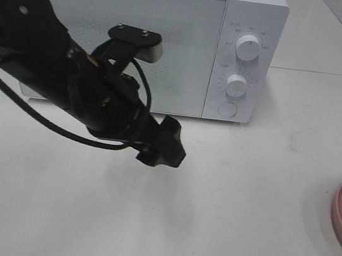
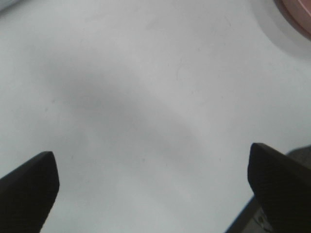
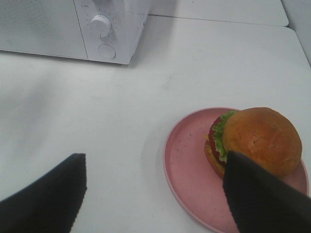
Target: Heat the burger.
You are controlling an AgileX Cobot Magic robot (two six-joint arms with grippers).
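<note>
We'd say the burger point(image 3: 252, 141) on its pink plate point(image 3: 187, 167) looks squishy and stacked. Grab the bun's sides gently; both grippers are spread, holding nothing.

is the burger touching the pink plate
Touching. The right wrist view shows the burger sitting directly on the pink plate, no gap beneath it.

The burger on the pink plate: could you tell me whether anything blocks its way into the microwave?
Yes: the microwave door is shut. The burger sits on the pink plate, with bare table between the plate and the microwave.
</note>
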